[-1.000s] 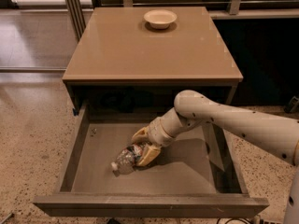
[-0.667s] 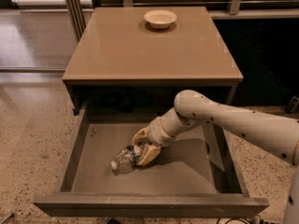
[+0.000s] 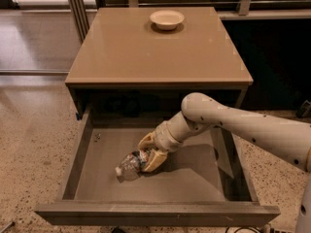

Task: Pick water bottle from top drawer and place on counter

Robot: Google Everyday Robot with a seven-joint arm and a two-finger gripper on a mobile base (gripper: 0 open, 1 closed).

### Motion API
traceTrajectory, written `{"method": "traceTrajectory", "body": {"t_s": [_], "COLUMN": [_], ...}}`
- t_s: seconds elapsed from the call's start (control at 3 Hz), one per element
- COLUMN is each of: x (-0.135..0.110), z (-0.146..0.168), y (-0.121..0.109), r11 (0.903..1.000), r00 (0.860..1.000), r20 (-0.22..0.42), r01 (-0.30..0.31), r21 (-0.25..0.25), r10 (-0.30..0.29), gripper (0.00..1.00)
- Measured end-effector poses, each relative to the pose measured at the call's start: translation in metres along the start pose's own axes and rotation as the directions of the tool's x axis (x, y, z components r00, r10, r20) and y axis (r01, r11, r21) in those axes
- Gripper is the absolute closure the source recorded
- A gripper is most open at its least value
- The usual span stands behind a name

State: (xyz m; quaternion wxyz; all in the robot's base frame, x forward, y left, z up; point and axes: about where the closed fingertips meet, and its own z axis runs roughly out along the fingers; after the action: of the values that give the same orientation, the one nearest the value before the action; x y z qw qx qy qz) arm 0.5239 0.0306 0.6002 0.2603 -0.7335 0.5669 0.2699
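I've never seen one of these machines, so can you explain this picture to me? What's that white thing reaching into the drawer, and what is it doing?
That is a robot's single white arm, coming in from the right. There is only one camera, looking down at a cabinet from the front; where it is mounted is not known. At the arm's tip is a tan gripper, the robot's hand, down inside the open top drawer. It sits at the label end of a small clear water bottle, which lies on its side on the drawer floor. Whether it has clamped the bottle, I cannot tell. The glossy brown counter carries a pale bowl near its back edge.
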Motion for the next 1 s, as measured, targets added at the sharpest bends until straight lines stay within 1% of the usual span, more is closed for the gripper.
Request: {"method": "traceTrajectory", "body": {"t_s": [0.33,0.67,1.0], "x": [-0.044,-0.148,-0.202], "z": [-0.041,-0.141,-0.193], "y": [-0.01,-0.04,-0.062], "r11": [0.9991,0.9858,0.9717], "r00": [0.999,0.985,0.971], "r20": [-0.003,-0.04,-0.057], "r01": [0.041,0.167,0.234], "r21": [-0.007,0.014,0.033], "r10": [-0.041,-0.167,-0.232], "gripper": [1.0,1.0,1.0]}}
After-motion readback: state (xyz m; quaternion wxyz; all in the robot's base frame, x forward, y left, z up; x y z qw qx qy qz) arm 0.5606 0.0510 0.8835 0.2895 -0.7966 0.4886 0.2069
